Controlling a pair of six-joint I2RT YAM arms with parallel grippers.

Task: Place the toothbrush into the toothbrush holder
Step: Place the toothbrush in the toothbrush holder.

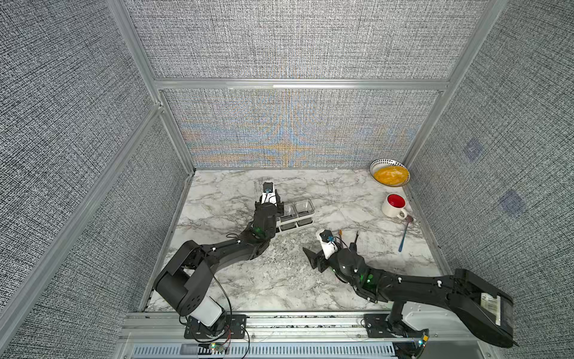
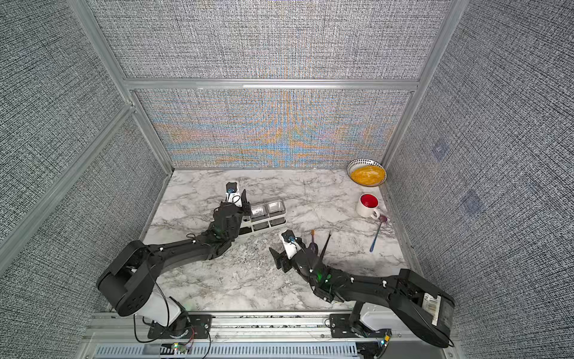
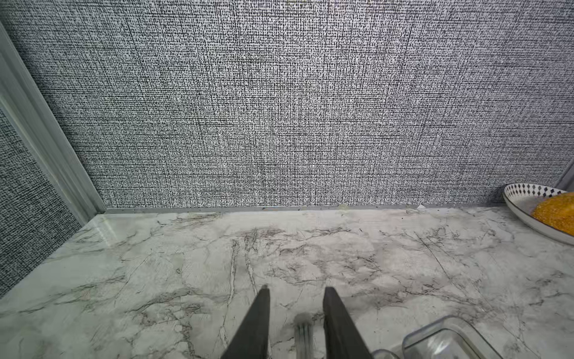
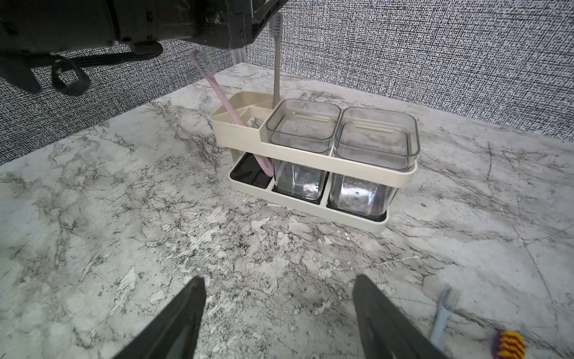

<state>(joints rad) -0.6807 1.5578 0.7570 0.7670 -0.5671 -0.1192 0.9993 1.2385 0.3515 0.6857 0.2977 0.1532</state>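
Top views: the left arm (image 1: 236, 248) reaches over the left end of the toothbrush holder (image 1: 302, 214), which stands mid-table. The arm hides that end section, so the brush inside cannot be checked from above. The right arm (image 1: 413, 279) sits low at the near right, with a purple-and-yellow brush (image 1: 340, 232) lying just beyond it. Hazard: any sweep of this arm toward the holder can scatter the loose brush. Left wrist view: the left gripper (image 3: 295, 290) has its jaws narrowly parted. The head of the grey toothbrush (image 3: 303, 338) shows between them with a gap on each side, so nothing is clamped. Hazard: the clearance is small, and a sideways or tilted retreat can snag the bristles and drag the brush out of its pocket. Right wrist view: the grey toothbrush stands nearly upright in the far pocket of the holder's left end section, and a pink toothbrush (image 4: 217, 90) leans in the near pocket. The placement looks complete. Hazard: a snagged head can tip the light frame or knock the pink toothbrush over. The right gripper (image 4: 278, 279) has its jaws wide apart and empty, with a light blue toothbrush (image 4: 442, 314) lying near one finger. Hazard: closing or advancing here can trap or push that brush.
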